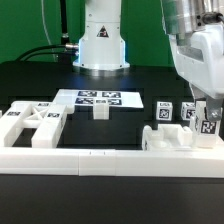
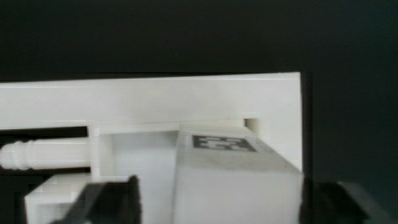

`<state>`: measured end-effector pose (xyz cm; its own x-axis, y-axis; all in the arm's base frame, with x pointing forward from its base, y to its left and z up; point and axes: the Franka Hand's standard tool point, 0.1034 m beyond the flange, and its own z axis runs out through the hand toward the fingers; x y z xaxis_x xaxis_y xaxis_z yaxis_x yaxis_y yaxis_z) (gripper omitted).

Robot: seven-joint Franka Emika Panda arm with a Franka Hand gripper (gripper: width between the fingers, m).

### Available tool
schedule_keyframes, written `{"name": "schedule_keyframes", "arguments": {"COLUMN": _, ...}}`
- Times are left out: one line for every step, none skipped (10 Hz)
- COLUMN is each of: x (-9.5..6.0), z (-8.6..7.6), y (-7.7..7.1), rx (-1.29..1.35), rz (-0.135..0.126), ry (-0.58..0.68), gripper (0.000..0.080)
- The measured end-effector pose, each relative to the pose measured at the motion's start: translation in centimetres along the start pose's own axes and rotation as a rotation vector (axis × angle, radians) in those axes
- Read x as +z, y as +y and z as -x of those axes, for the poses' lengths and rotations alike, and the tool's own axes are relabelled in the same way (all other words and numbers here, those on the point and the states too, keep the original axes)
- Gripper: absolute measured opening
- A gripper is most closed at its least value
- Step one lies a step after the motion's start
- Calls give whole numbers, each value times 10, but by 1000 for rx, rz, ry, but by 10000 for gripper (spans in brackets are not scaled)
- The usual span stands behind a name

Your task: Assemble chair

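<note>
In the exterior view my gripper (image 1: 207, 112) is low at the right, among white tagged chair parts: short posts (image 1: 165, 112) and a blocky piece (image 1: 166, 140). In the wrist view my gripper (image 2: 217, 198) is partly open around a white tagged block (image 2: 210, 160). The dark fingers (image 2: 98, 200) stand at both of its sides. A flat white slab (image 2: 160, 100) lies just beyond the block, and a ribbed peg (image 2: 36, 155) sticks out beside it. Framed chair panels (image 1: 30, 125) lie at the exterior view's left. A small post (image 1: 100, 112) stands mid-table.
The marker board (image 1: 100, 98) lies in front of the robot base (image 1: 100, 45). A long low white border rail (image 1: 110, 158) runs along the table's front edge. The table is black.
</note>
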<state>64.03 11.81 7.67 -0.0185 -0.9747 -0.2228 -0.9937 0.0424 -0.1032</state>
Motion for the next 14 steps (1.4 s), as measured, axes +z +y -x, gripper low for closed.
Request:
{"name": "schedule_keyframes", "arguments": {"x": 0, "z": 0, "y": 0, "rx": -15, "rz": 2, "ry": 1, "gripper": 490}}
{"name": "schedule_keyframes", "arguments": {"x": 0, "z": 0, "y": 0, "rx": -75, "rz": 4, "ry": -1, "gripper": 618}}
{"name": "schedule_keyframes", "arguments": {"x": 0, "z": 0, "y": 0, "rx": -106, "rz": 4, "ry": -1, "gripper": 618}}
{"name": "schedule_keyframes", "arguments": {"x": 0, "z": 0, "y": 0, "rx": -172, "rz": 4, "ry": -1, "gripper": 643}}
{"name": "schedule_keyframes", "arguments": {"x": 1, "z": 0, "y": 0, "rx": -231, "rz": 5, "ry": -1, "gripper": 648}}
{"name": "schedule_keyframes", "arguments": {"x": 1, "z": 0, "y": 0, "rx": -324, "rz": 5, "ry": -1, "gripper": 648}}
{"name": "schedule_keyframes", "arguments": {"x": 1, "z": 0, "y": 1, "rx": -401, "rz": 6, "ry": -1, "gripper": 649}}
{"name": "schedule_keyframes", "arguments": {"x": 2, "z": 0, "y": 4, "rx": -519, "rz": 37, "ry": 4, "gripper": 649}}
{"name": "schedule_keyframes", "arguments": {"x": 2, "z": 0, "y": 3, "rx": -676, "rz": 55, "ry": 16, "gripper": 649}}
{"name": "schedule_keyframes", "arguments": {"x": 0, "z": 1, "y": 4, "rx": -800, "rz": 85, "ry": 18, "gripper": 649}}
{"name": "schedule_keyframes", "arguments": {"x": -2, "z": 3, "y": 1, "rx": -901, "rz": 93, "ry": 22, "gripper": 649}}
{"name": "schedule_keyframes", "arguments": {"x": -1, "z": 1, "y": 1, "rx": -937, "rz": 92, "ry": 22, "gripper": 649}}
{"name": "schedule_keyframes", "arguments": {"x": -1, "z": 1, "y": 1, "rx": -1029, "rz": 95, "ry": 20, "gripper": 649}}
{"name": "schedule_keyframes", "arguments": {"x": -1, "z": 0, "y": 1, "rx": -1106, "rz": 96, "ry": 16, "gripper": 649}}
